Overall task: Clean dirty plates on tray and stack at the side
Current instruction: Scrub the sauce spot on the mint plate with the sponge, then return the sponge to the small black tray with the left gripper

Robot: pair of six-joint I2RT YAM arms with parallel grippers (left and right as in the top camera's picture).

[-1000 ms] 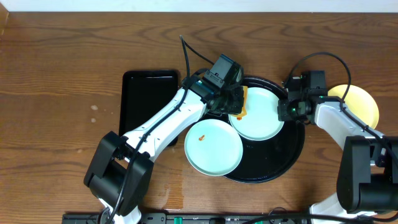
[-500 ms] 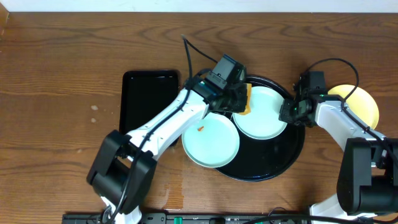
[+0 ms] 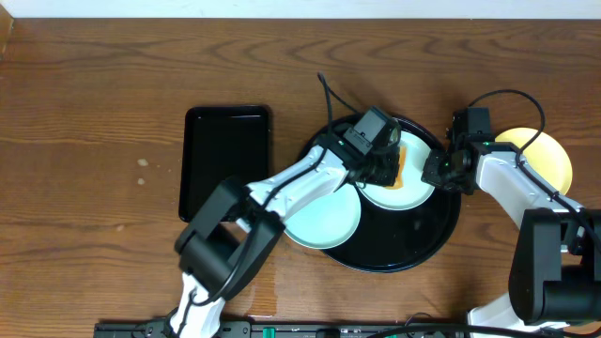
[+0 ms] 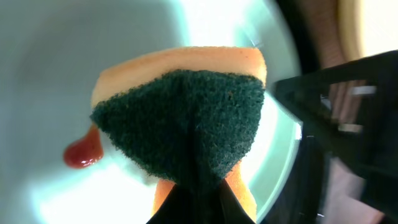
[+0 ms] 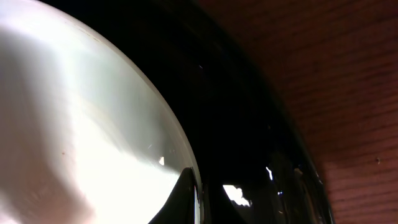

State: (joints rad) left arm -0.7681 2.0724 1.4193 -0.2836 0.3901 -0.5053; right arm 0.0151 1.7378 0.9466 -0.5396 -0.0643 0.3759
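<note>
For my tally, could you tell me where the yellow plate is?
Overhead, far right: the yellow plate lies on the tabletop, beside the round tray.

There were two mint plates [image 3: 324, 221] [image 3: 416, 188]; one yellow plate [image 3: 549, 160]; one round black tray [image 3: 413, 249]; one rectangular black tray [image 3: 225, 160]; one sponge [image 3: 400, 167]; two robot arms [image 3: 300, 178] [image 3: 512, 183].
</note>
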